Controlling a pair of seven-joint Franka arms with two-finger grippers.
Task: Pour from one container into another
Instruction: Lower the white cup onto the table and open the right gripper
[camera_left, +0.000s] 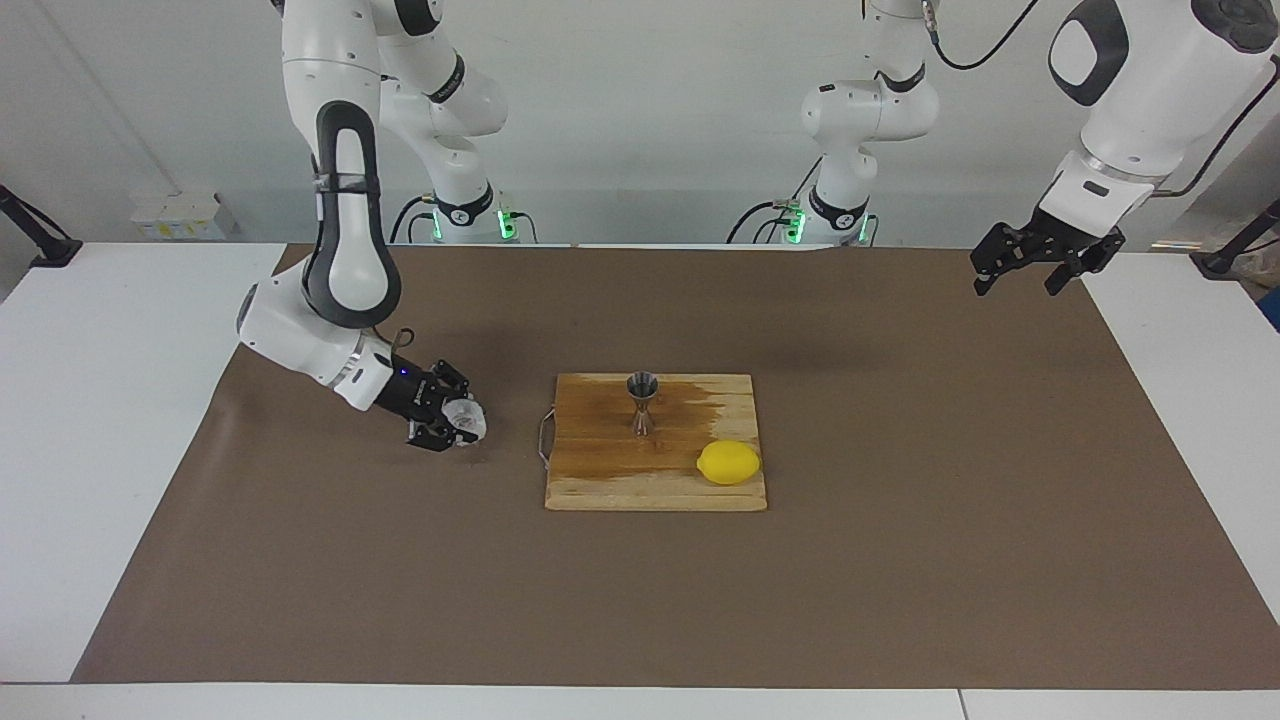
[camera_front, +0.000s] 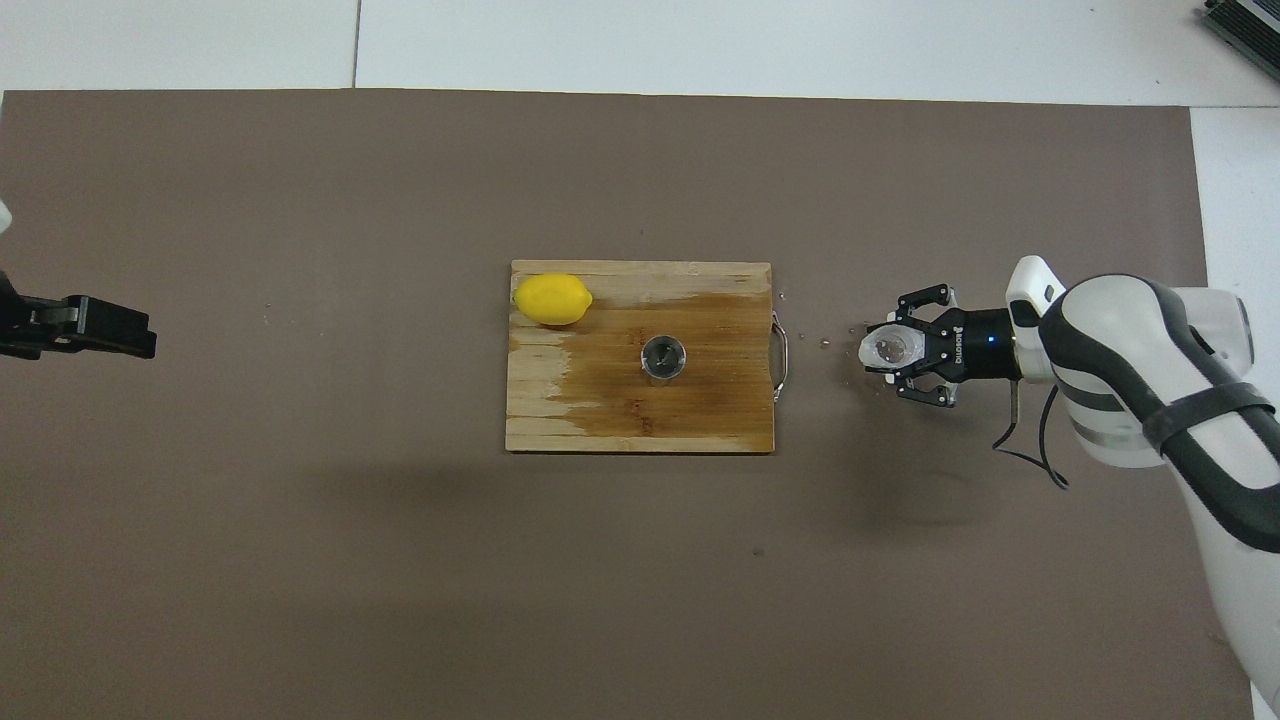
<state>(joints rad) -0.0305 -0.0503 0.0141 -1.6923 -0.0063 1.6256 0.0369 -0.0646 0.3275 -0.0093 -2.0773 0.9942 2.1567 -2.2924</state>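
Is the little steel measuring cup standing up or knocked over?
Upright. The steel jigger stands on its narrow base on the wet cutting board, mouth upward.

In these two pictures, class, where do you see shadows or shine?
Facing view: a soft shadow lies on the brown mat nearer the robots than the cutting board; the jigger glints. Overhead view: a broad dim shadow darkens the mat nearer the robots than the board.

The right arm bends low from its base, forearm slanting down toward its end of the table, its right gripper slanting downward and clamped shut around a small cup. The left arm waits raised, its left gripper pointing down with fingers spread apart.
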